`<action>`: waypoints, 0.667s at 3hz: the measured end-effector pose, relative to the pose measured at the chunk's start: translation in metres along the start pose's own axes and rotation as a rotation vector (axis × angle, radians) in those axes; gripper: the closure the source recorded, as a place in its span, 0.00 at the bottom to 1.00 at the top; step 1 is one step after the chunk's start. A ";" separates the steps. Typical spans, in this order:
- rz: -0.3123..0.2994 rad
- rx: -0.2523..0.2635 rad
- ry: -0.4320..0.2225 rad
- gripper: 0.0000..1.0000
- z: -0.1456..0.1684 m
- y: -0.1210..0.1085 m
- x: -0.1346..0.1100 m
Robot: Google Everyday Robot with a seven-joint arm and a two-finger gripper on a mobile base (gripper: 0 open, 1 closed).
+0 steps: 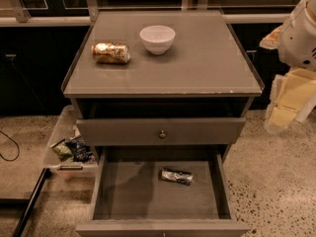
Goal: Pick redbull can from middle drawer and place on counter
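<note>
Lying sideways in open drawer (pixel 128 191): redbull can (pixel 176 176); hanging right of counter (pixel 197 63), well apart: gripper (pixel 289 100), its grip I cannot tell; sitting on counter: bowl (pixel 157 38), gold can (pixel 110 53).

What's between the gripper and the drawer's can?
Camera view: gripper hangs right of counter; only floor and the middle drawer wall before the redbull can.

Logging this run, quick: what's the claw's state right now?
Claw: cannot be told; it hangs right of the counter, away from the redbull can in the middle drawer.
</note>
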State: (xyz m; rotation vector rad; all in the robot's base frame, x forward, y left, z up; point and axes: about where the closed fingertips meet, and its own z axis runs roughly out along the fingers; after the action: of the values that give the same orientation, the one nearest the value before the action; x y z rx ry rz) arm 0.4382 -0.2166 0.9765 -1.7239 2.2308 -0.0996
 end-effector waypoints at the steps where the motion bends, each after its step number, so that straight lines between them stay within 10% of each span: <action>1: 0.000 0.000 0.000 0.00 0.000 0.000 0.000; 2: 0.024 -0.023 -0.011 0.00 0.025 0.002 0.000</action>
State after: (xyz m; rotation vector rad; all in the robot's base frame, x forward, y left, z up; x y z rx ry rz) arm 0.4436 -0.2129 0.9529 -1.7044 2.2522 -0.0591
